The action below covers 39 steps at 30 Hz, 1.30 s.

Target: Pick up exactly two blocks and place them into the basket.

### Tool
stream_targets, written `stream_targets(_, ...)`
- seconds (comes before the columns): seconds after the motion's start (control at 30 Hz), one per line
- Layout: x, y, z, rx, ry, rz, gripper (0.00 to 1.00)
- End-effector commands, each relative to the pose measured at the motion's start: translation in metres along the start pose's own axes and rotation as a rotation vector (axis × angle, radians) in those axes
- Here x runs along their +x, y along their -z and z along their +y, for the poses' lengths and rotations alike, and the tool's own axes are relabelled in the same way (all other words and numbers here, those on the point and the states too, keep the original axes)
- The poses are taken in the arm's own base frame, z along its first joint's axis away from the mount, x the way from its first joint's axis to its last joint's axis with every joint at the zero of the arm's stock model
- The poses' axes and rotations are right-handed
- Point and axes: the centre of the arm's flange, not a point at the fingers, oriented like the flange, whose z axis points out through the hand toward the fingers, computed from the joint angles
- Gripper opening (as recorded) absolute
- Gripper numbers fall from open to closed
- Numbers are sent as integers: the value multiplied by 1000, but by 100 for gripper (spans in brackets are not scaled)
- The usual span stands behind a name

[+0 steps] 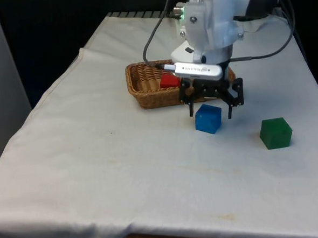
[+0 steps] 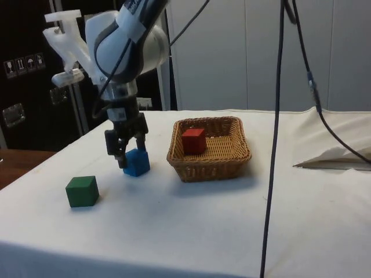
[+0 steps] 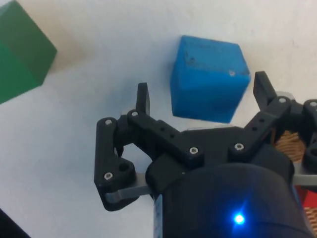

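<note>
On the white cloth-covered table point(image 1: 97, 171), going from the front view's left to its right, comes first a woven wicker basket point(image 1: 141, 90), squarish with rounded corners and a ribbed brown weave, holding a smooth red block point(image 1: 169, 80) that rests on its floor; the arm's body hides the basket's right-hand part in that view, while the side view shows the whole rim and the red block point(image 2: 193, 140) sitting toward one wall. Next stands the blue block point(image 1: 208, 118), a matte cube with slightly scuffed faces, resting on the cloth just in front of the basket and apart from it. The black gripper point(image 1: 210, 111) points straight down over this cube, the white wrist above it upright; its two thin fingers are spread wide, one on either side of the blue block point(image 3: 208, 79), gripping nothing, and whether the tips touch the cube's sides cannot be told. In the side view the gripper point(image 2: 124, 156) partly covers the blue block point(image 2: 138, 163). Farthest right lies a green block point(image 1: 276, 133), a plain cube well apart from the basket and near the blue one; the wrist view cuts off part of it point(image 3: 20, 54).
</note>
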Motion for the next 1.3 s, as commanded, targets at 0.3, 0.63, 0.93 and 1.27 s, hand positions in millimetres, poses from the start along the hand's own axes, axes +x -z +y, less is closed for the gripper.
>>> stream_targets(0.3, 4, -10, -2, -3, -11, -2, 79)
stream_targets(0.63, 4, -12, -2, -3, -14, -3, 4)
stream_targets(0.93, -1, 3, -1, -3, -13, -3, 4)
stream_targets(1.27, -22, 30, 4, 0, 1, -2, 4)
